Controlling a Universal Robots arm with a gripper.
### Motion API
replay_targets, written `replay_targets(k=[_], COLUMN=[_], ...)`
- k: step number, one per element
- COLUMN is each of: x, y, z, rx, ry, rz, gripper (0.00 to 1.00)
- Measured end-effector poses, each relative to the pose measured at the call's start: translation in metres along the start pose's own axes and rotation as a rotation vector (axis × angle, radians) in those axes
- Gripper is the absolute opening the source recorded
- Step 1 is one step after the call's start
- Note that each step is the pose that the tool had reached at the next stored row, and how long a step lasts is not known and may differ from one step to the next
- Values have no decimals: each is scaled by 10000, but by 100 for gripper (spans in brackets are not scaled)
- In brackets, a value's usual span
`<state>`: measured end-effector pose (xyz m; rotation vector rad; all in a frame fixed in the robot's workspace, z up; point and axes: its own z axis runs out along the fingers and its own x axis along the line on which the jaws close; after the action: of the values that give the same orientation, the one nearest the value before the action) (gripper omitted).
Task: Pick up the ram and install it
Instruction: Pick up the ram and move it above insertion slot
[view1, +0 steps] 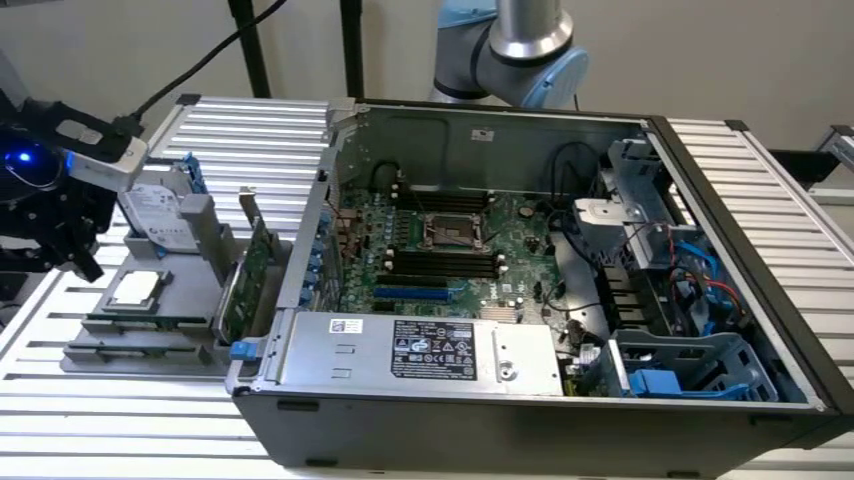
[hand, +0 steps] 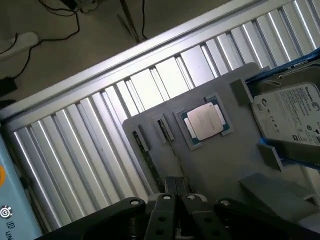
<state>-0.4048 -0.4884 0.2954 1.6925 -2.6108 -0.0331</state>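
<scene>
Two ram sticks stand on edge in slots at the front of a grey holder tray (view1: 174, 300); from outside they are thin green strips (view1: 150, 323). In the wrist view they are dark thin lines, one (hand: 150, 162) beside the other (hand: 176, 156), both running toward my fingers. My gripper (view1: 83, 262) hangs above the tray's edge at the exterior view's left, apart from the ram. Its two fingertips (hand: 177, 192) stand pressed together, shut, with nothing seen between them. The motherboard's black memory slots (view1: 441, 262) lie inside the open computer case (view1: 534, 400).
On the tray also sit a CPU (view1: 135, 289) (hand: 205, 121), a hard drive (view1: 160, 215) (hand: 290, 112) and an upright green expansion card (view1: 240, 280). The case has a power supply (view1: 420, 350) at the front and cables and drive bays at the exterior view's right. The slatted metal table (view1: 120, 420) lies underneath.
</scene>
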Motion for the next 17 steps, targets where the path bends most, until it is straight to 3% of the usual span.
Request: replay_targets(k=[10,17], x=[-1,6], y=[-3,-17], z=[83,145], rx=[25,34], ry=[62,87], rz=[-1811,-2540], gripper=[0,0])
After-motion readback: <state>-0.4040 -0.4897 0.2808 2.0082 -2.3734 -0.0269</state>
